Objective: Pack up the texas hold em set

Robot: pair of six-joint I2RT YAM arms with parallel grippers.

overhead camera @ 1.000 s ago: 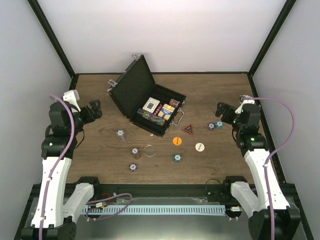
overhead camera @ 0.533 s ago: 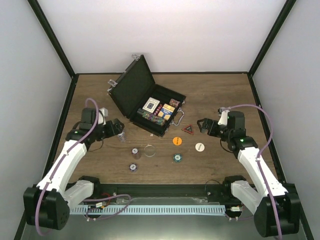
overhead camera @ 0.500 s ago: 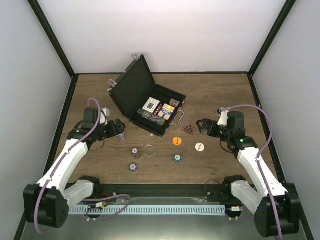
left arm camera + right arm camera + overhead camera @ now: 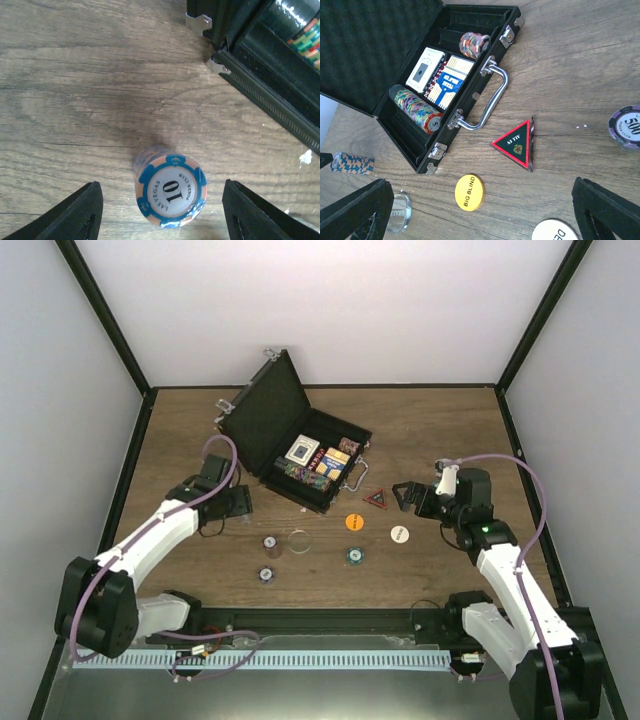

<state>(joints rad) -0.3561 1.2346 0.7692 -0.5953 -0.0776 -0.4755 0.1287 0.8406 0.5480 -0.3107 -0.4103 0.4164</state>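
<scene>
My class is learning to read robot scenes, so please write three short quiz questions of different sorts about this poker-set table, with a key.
1. True or false: the briefcase is shut.
2. Relative to the chip stack marked 10, the left end effector is: A) clamped on it B) open, a finger on either side C) far from it.
3. What is printed on the yellow-orange button?
Key: 1 false, the lid stands open. 2 B. 3 BIG BLIND.
</scene>
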